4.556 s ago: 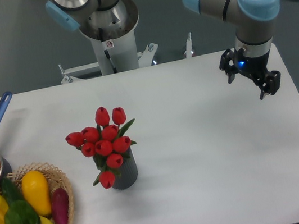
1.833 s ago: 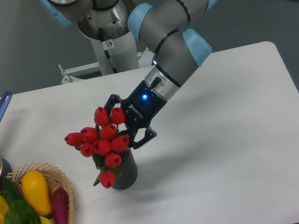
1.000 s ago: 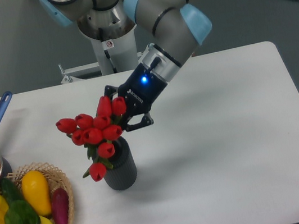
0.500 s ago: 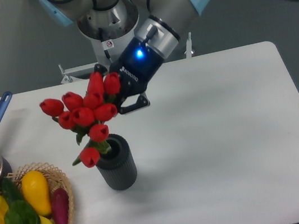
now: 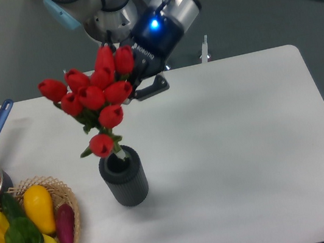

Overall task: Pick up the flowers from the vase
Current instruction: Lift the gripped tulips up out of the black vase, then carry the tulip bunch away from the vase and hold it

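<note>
Fingers of the gripper (image 5: 132, 77) stay clamped on the red tulip bunch (image 5: 93, 95), now higher than half a second ago, only its stem tips still in the ribbed grey vase (image 5: 124, 182), so extraction is nearly complete.

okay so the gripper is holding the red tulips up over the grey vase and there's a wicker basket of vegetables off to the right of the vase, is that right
Not quite. The wicker basket of vegetables sits to the left of the vase in the camera view, at the bottom-left corner, not the right. The rest holds: the gripper has the red tulips lifted above the grey vase.
</note>
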